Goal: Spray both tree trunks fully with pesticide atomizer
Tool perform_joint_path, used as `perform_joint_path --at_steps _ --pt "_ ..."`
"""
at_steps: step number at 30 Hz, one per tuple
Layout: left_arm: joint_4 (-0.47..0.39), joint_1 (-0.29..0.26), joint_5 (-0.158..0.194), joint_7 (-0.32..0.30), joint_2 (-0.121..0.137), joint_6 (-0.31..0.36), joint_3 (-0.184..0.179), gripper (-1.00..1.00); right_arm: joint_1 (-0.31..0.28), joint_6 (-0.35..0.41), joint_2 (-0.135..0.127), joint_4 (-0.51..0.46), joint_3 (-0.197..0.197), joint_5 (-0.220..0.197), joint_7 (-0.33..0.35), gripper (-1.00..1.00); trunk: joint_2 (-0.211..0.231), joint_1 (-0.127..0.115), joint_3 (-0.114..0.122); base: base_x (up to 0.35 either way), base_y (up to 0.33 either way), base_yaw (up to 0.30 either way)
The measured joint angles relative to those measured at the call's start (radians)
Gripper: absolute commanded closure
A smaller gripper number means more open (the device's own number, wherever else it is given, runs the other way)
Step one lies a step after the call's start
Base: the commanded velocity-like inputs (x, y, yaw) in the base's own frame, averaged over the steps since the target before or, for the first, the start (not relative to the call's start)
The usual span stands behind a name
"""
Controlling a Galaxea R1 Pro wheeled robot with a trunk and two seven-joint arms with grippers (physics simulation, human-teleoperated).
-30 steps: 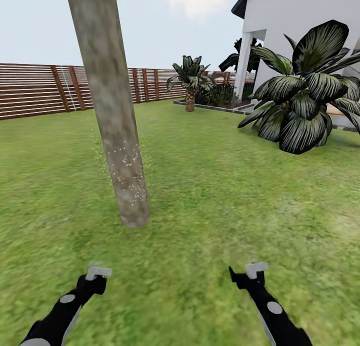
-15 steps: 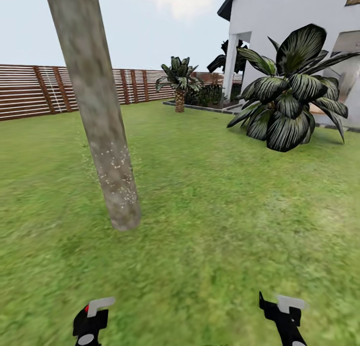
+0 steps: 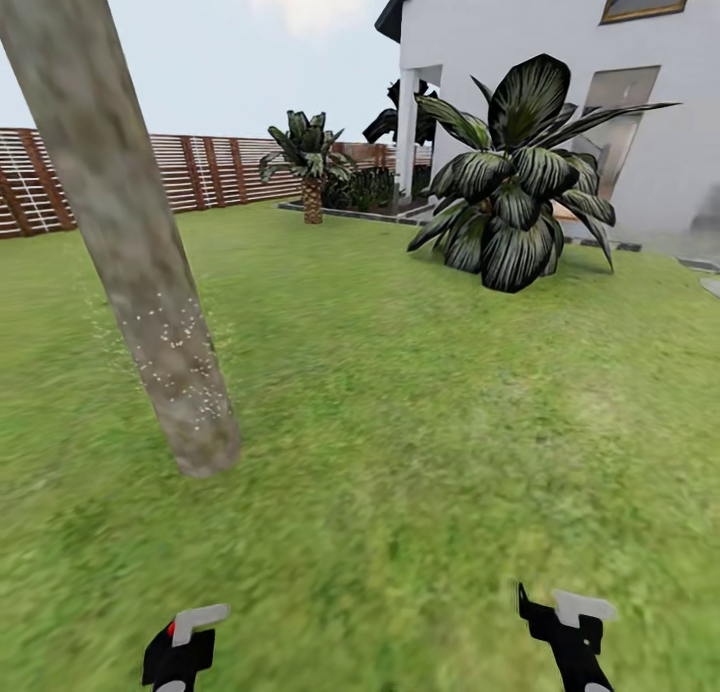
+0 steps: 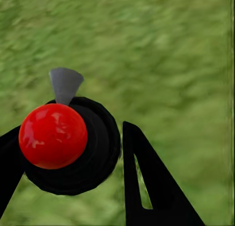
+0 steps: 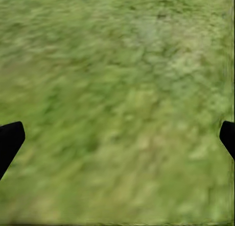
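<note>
Head view, both arms low over lawn (image 3: 420, 422), left jaws gripping atomizer (image 4: 68, 145), right jaws wide apart.

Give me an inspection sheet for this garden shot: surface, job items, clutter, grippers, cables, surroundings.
Surface: green lawn, blurred in both wrist views.
Job's things: tree trunk leans across the head view's left, with pale specks on its lower part. A black atomizer with a red knob and a grey nozzle sits between the left gripper's fingers.
Clutter: nothing seen.
Grippers: left gripper shut on the atomizer; right gripper open, fingertips wide apart over grass, empty.
Cables: nothing seen.
Surroundings: slatted wooden fence at the back, white house at right, a broad-leaved plant in front of it, a small palm farther off.
</note>
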Motion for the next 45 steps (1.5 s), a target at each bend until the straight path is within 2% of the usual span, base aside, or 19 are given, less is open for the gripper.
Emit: perform_joint_path --at_steps 2,6,9,13,24,27,31,45 --pt "-0.003 0.001 0.0 0.0 0.0 -0.001 -0.001 1.0 0.0 0.0 0.0 0.001 0.0 0.0 0.0 -1.0 0.0 0.0 -0.001 0.0 0.0 -0.3" --pt "-0.025 0.0 -0.001 -0.002 -0.005 0.002 -0.003 1.0 0.0 0.001 0.0 0.002 0.0 0.0 0.0 -1.0 0.028 -0.015 0.009 0.0 0.0 -0.3" --pt "-0.027 0.0 -0.001 -0.004 -0.017 0.005 -0.004 1.0 0.0 0.001 0.0 0.003 0.0 0.0 0.0 -1.0 0.049 -0.027 0.017 0.0 0.0 -0.3" --pt "-0.005 0.001 -0.003 -0.007 -0.046 0.0 -0.005 1.0 0.0 0.002 -0.001 0.029 0.0 0.0 0.0 -1.0 0.077 -0.042 0.028 0.0 0.0 -0.3" --pt "0.0 0.003 0.0 -0.002 -0.048 -0.004 -0.002 1.0 0.0 0.002 -0.002 0.053 0.0 0.0 -0.001 -1.0 0.154 -0.084 0.061 0.0 0.0 -0.3" --pt "0.0 0.003 -0.001 -0.003 -0.05 -0.006 -0.003 1.0 0.0 0.002 -0.003 0.061 -0.001 0.0 -0.001 -1.0 0.154 -0.084 0.061 -0.002 -0.01 -0.3" --pt "-0.024 0.033 -0.001 0.0 -0.051 -0.007 -0.004 1.0 0.0 0.002 -0.003 0.086 -0.001 0.0 -0.001 -1.0 0.154 -0.084 0.061 -0.07 -0.207 -0.3" --pt "-0.021 0.037 -0.001 -0.002 -0.052 -0.009 -0.005 1.0 0.0 0.002 -0.001 0.089 0.0 0.0 -0.001 -1.0 0.154 -0.084 0.061 -0.095 -0.26 -0.3"
